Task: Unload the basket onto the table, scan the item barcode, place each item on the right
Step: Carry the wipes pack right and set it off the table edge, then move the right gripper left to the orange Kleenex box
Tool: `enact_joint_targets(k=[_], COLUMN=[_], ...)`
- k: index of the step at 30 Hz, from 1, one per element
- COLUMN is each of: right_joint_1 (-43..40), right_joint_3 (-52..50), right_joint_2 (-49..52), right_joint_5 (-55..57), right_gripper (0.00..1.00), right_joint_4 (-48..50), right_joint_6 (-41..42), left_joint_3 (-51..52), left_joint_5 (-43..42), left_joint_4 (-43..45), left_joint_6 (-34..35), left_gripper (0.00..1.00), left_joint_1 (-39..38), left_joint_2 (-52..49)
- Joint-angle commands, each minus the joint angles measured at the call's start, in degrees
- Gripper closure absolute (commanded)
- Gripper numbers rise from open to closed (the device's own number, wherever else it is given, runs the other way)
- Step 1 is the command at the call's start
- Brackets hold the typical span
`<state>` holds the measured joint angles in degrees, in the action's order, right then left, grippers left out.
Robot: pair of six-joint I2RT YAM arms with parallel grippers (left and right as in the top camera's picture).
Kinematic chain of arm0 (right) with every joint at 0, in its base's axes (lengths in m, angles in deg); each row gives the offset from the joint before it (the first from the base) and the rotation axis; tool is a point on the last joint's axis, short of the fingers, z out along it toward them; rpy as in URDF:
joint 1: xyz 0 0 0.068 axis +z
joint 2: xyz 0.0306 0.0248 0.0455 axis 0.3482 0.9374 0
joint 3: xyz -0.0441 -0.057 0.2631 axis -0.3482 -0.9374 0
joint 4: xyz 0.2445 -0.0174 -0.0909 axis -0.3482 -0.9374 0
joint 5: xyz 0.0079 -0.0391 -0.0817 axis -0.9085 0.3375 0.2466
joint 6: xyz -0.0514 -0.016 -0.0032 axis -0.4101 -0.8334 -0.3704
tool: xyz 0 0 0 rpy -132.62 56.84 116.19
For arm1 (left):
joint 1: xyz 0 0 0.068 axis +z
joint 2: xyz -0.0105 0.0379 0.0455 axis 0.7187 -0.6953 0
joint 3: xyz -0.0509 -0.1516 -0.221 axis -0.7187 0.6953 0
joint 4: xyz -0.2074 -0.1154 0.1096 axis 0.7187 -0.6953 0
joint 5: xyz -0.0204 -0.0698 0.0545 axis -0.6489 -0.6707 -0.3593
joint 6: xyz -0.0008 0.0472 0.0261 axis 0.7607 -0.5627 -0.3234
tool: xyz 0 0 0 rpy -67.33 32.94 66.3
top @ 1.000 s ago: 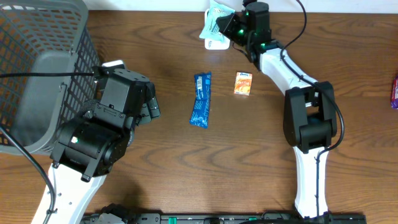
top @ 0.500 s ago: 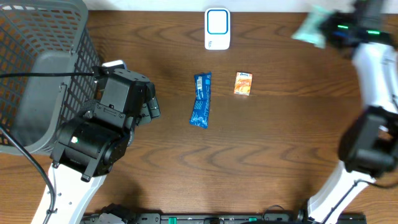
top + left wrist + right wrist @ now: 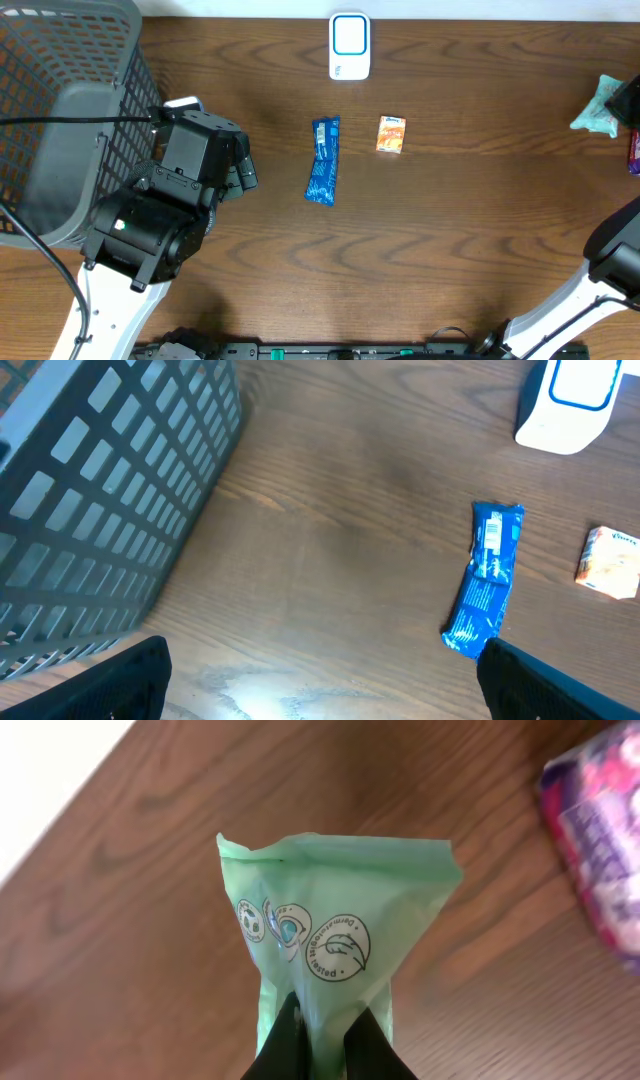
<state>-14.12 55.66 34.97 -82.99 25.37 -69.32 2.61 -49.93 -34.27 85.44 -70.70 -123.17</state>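
Note:
A pale green pouch (image 3: 335,935) with round printed marks hangs pinched in my right gripper (image 3: 325,1042), which is shut on its lower end. From overhead this pouch (image 3: 602,105) sits at the table's far right edge, where only a sliver of the right gripper (image 3: 629,102) shows. The white barcode scanner (image 3: 349,45) with a blue-outlined window stands at the back centre, well away from the pouch. My left gripper (image 3: 320,692) is open over bare wood near the basket, nothing between its fingers (image 3: 128,678).
A blue snack bar (image 3: 322,160) and a small orange box (image 3: 391,134) lie mid-table. A grey mesh basket (image 3: 60,110) fills the left side. A purple packet (image 3: 598,870) lies beside the pouch at the right edge.
My right arm swung from the scanner at the back centre out to the far right edge, carrying the green pouch and uncovering the scanner. The left arm stayed still.

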Motion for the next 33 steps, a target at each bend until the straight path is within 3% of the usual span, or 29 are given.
enact_joint_targets(k=[1,4,6,9,11,13,14,20,30,33], right_joint_1=[-0.04,-0.09,-0.09,-0.09,-0.15,-0.17,-0.17,0.52,6.03,9.18], right_joint_3=[-0.04,-0.04,-0.04,-0.04,-0.04,-0.02,-0.02,-0.02,-0.02,-0.02], right_joint_2=[2.60,4.55,5.73,6.80,6.80,6.73,6.58,6.23,5.90,5.90], right_joint_5=[5.22,12.09,13.27,20.74,24.57,25.55,25.49,18.93,-29.20,-33.11], right_gripper=[0.99,0.98,0.90,0.87,0.66,0.36,0.31,0.29,0.29,0.31], right_joint_4=[1.36,2.51,2.97,3.43,3.85,3.91,3.63,0.79,-0.44,-3.06], right_joint_6=[-6.38,-9.40,-12.90,-13.49,-12.61,-12.61,-12.61,-11.50,-11.56,-11.54], left_joint_3=[-0.31,-0.31,-0.31,-0.31,-0.31,-0.31,-0.31,-0.31,-0.31,-0.31], left_joint_5=[0.59,0.59,0.59,0.59,0.59,0.59,0.59,0.59,0.59,0.59], left_joint_4=[-0.15,-0.13,-0.15,-0.13,-0.13,-0.13,-0.13,-0.13,-0.13,-0.13], left_joint_6=[-0.59,-0.59,-0.59,-0.59,-0.59,-0.59,-0.59,-0.59,-0.59,-0.59], left_gripper=[0.02,0.02,0.02,0.02,0.02,0.02,0.02,0.02,0.02,0.02], left_joint_1=[0.35,0.35,0.35,0.35,0.35,0.35,0.35,0.35,0.35,0.35], left_joint_2=[-0.02,-0.02,-0.02,-0.02,-0.02,-0.02,-0.02,-0.02,-0.02,-0.02])
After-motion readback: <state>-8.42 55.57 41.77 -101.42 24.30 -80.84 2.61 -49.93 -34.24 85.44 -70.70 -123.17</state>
